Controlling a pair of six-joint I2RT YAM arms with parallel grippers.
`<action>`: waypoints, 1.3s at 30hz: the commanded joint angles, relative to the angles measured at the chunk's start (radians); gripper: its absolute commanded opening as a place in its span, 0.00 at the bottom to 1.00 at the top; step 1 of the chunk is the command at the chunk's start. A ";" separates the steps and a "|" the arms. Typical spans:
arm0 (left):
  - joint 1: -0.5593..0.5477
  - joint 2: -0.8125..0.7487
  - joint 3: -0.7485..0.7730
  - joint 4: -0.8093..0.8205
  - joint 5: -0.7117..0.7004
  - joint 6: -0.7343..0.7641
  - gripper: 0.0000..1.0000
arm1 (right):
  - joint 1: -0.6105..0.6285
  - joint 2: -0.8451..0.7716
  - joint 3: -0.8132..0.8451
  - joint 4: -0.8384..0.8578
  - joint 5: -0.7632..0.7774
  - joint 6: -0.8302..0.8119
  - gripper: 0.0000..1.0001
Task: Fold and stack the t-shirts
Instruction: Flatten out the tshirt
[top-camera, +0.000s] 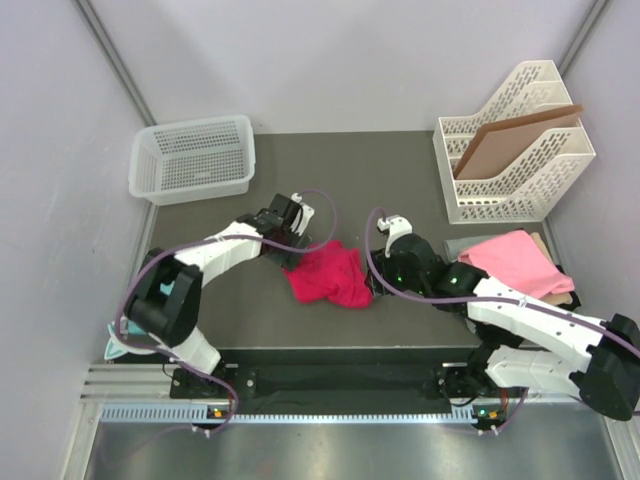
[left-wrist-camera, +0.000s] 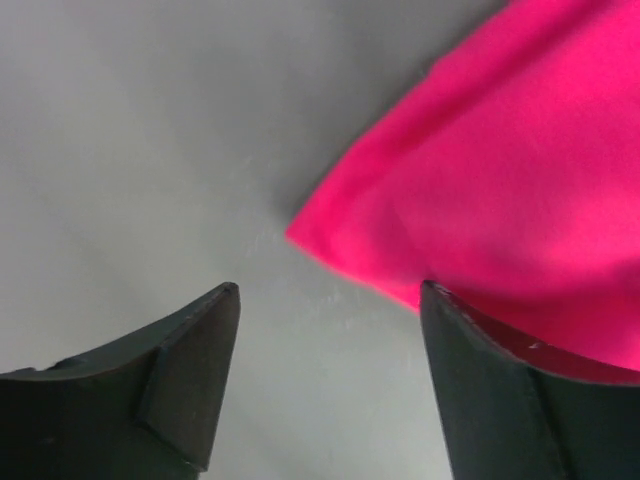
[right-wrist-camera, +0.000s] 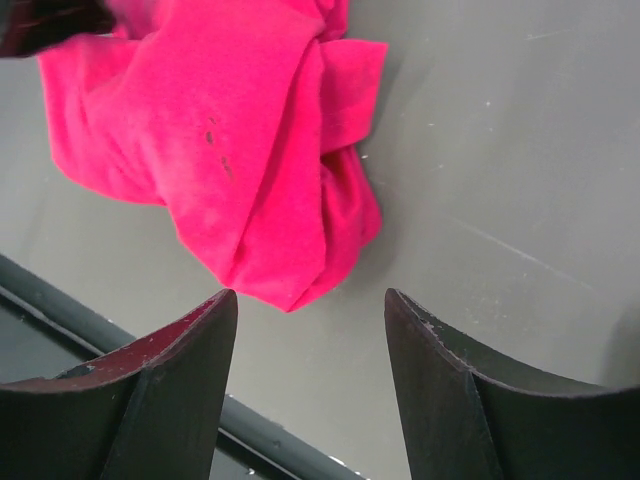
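crimson-pink t-shirt (top-camera: 328, 275) is lying crumpled between your open left hand (left-wrist-camera: 330, 300) and open right hand (right-wrist-camera: 310, 300); next you're likely pinching its edges to spread it flat.

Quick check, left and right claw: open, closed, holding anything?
Left claw: open, holding nothing, at the edge of the crimson shirt.
Right claw: open, holding nothing, the shirt just ahead of it.
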 joint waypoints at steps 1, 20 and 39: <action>0.018 0.111 0.068 0.088 -0.001 0.014 0.74 | 0.023 -0.032 0.023 0.035 0.001 0.015 0.61; 0.077 0.181 0.198 0.044 0.063 0.006 0.00 | 0.032 -0.056 0.037 0.012 0.019 0.014 0.57; -0.050 -0.248 0.880 -0.575 0.514 0.109 0.00 | 0.032 -0.082 0.015 0.015 0.091 0.009 0.45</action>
